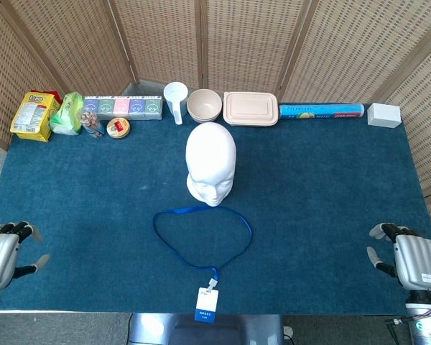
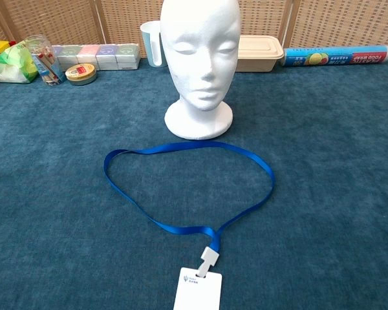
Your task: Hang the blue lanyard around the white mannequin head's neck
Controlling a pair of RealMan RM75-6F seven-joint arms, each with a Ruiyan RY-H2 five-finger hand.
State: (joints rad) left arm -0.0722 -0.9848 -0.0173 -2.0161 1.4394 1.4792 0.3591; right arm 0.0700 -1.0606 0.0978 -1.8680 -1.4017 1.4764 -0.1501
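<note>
On tabletop (image 1: 330, 187) centre: blue lanyard (image 1: 238, 219) lies flat in open loop, just before white mannequin head (image 1: 210, 162), badge (image 1: 207, 303) trailing toward robot. Loop's long axis runs left-right. Left robot hand (image 1: 3, 253) and right robot hand (image 1: 411, 260) both empty, fingers apart, well apart from loop, about equally far. Count: one lanyard, one head, two hands.

Blue-clothed table (image 1: 93, 215) — lanyard (image 1: 201, 237), mannequin head (image 1: 210, 164)

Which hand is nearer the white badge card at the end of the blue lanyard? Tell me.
Neither clearly; both are about equally far. The left hand hovers at the table's left edge, the right hand at its right edge; the white badge card lies between them at the near edge.
</note>
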